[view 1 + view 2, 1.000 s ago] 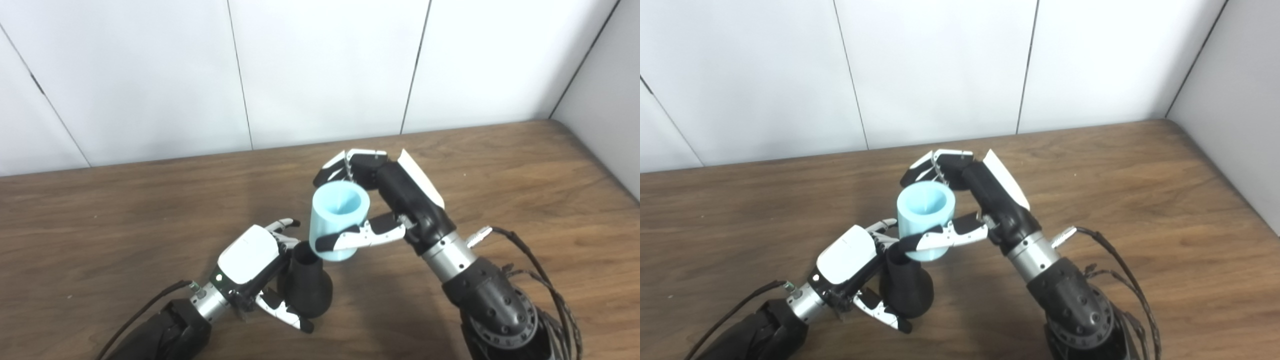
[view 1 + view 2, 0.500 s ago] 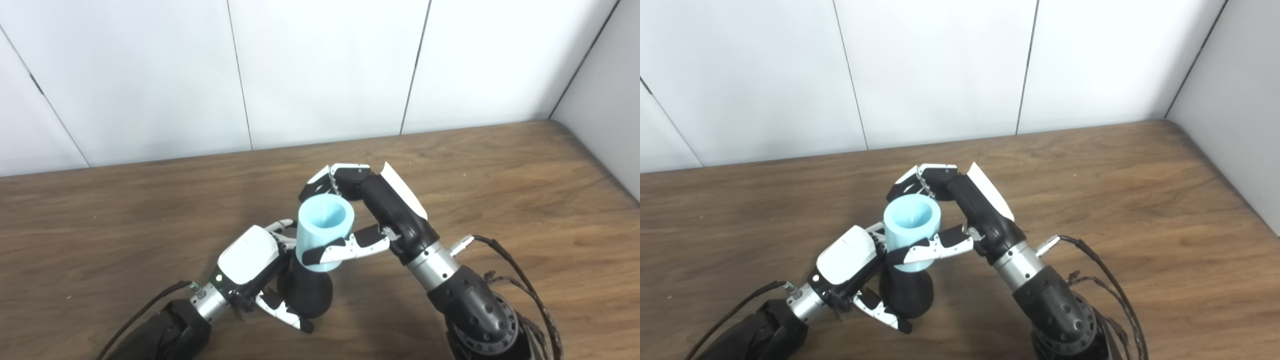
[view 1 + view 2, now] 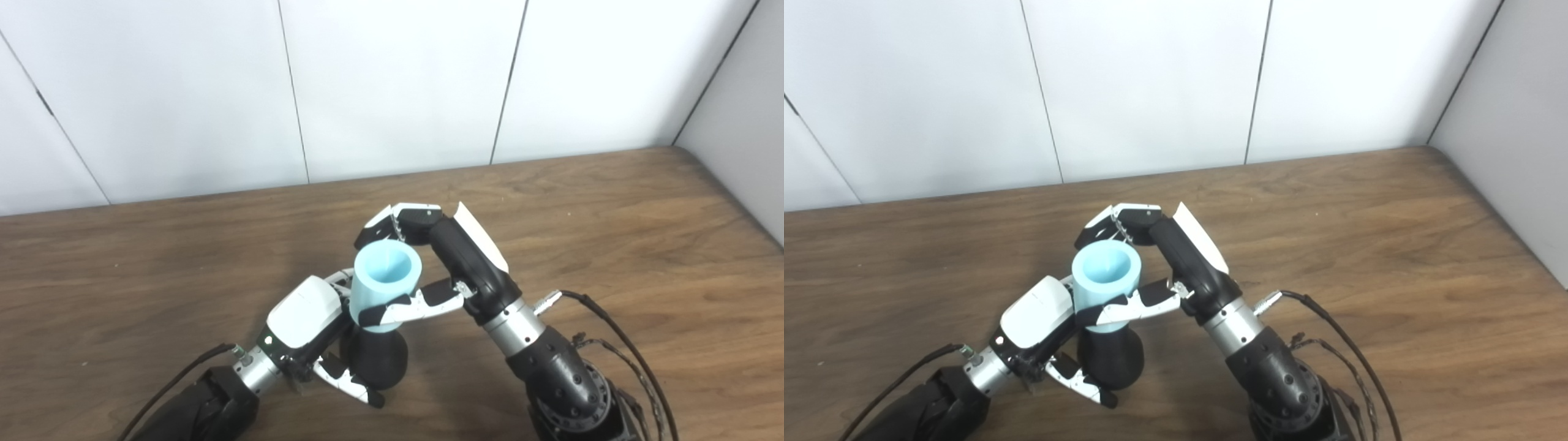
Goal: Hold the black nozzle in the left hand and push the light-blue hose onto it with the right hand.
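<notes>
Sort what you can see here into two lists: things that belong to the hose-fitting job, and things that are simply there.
Belongs to the job:
- black nozzle, held by the left hand
- light-blue hose, held by the right hand, sitting over the nozzle's top

Simply there:
- wooden table
- white wall panels
- cables on the right arm

Two side-by-side head cameras overlook one table (image 3: 612, 202).

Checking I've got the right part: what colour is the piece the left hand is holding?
Black: the nozzle, clearest in the left eye view.
</notes>
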`<move>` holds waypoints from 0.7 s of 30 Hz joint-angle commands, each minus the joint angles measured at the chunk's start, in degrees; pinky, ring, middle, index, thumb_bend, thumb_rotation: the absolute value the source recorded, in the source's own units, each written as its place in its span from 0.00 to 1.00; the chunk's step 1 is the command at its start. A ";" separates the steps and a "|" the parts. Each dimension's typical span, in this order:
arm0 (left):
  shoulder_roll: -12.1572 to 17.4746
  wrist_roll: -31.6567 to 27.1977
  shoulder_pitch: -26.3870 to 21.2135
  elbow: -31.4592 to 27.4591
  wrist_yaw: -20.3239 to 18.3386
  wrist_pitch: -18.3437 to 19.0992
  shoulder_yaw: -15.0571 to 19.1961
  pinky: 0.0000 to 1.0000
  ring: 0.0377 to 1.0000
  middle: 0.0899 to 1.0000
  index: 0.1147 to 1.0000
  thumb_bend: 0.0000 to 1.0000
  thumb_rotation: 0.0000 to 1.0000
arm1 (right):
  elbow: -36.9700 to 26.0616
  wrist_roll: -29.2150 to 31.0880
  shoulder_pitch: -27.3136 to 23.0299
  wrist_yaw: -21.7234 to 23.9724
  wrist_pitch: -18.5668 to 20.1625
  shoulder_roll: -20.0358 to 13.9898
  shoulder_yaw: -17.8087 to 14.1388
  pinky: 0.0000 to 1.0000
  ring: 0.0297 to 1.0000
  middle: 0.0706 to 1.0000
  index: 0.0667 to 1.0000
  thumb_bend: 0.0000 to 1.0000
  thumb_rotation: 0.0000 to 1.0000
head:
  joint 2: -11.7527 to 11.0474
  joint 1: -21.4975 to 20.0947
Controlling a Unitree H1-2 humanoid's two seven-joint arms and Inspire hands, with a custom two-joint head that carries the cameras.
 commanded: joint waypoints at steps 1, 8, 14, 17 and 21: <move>-0.32 1.89 7.91 3.70 -2.59 0.49 -2.88 0.84 0.49 0.41 0.44 0.52 0.00 | -0.57 -0.35 -2.31 -0.97 -4.06 0.21 -0.56 0.27 0.38 0.44 0.48 0.52 0.00 | 0.03 0.06; -0.09 2.17 8.45 3.00 -3.11 0.54 -2.39 0.83 0.49 0.41 0.44 0.52 0.00 | 0.50 -1.48 -2.57 -0.95 -5.43 0.07 -0.62 0.29 0.40 0.44 0.47 0.52 0.00 | 0.39 0.08; 0.23 1.68 8.75 2.74 -3.16 0.45 -2.30 0.84 0.48 0.42 0.43 0.52 0.00 | 0.86 -2.30 -2.54 -0.54 -5.40 -0.40 -0.43 0.29 0.40 0.45 0.47 0.52 0.00 | 0.63 -0.09; 0.22 1.80 9.03 2.21 -3.82 0.52 -1.78 0.83 0.49 0.41 0.44 0.52 0.00 | 0.88 -2.29 -2.25 -0.07 -5.00 -0.78 -0.23 0.30 0.40 0.45 0.46 0.52 0.00 | 0.74 -0.09; 0.23 1.79 9.19 2.02 -4.08 0.48 -1.54 0.84 0.49 0.40 0.45 0.52 0.00 | 1.41 -1.36 -1.80 0.44 -4.92 -1.19 -0.12 0.28 0.39 0.45 0.47 0.52 0.00 | 0.87 -0.07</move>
